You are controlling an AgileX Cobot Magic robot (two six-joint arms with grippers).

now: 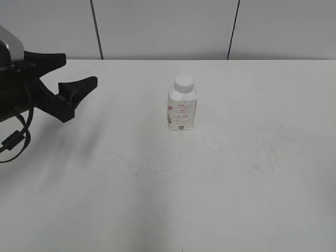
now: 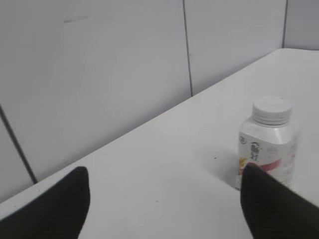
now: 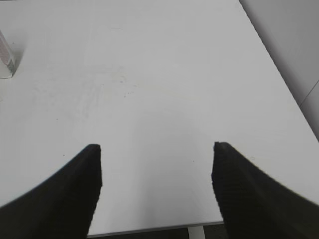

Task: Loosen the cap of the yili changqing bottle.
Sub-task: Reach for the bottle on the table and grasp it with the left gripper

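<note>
**Hovering apart from the bottle**

Spreading wide with nothing between its fingers, the left gripper hangs above the table, well left of the one bottle. The bottle stands upright, long axis vertical, its single cap on top, label toward the exterior camera. The right gripper is likewise spread over bare table, the bottle well off to its left.

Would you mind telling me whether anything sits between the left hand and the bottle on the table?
Nothing visible does. The left hand hangs open above the table, off to the left of the yili changqing bottle, and only bare tabletop lies between them. The cap is uncovered on top.
</note>
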